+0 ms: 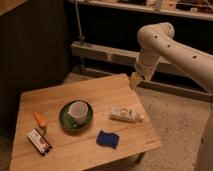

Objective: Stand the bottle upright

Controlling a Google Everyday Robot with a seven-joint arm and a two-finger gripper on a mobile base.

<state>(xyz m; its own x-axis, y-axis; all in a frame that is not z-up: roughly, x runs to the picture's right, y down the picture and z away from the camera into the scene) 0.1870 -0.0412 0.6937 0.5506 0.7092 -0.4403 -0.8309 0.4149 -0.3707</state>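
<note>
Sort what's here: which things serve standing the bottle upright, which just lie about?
Job: bottle lying on its side; hand near far right corner of table.
Lying about: cup on green saucer, orange item, red-and-white packet, blue pad.

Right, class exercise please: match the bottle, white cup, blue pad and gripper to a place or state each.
1 bottle
2 white cup
3 blue pad
4 gripper

A on the green saucer
B in the air by the far right corner of the table
C lying on its side
D near the table's front edge

Pairs: 1-C, 2-A, 3-D, 4-B.
</note>
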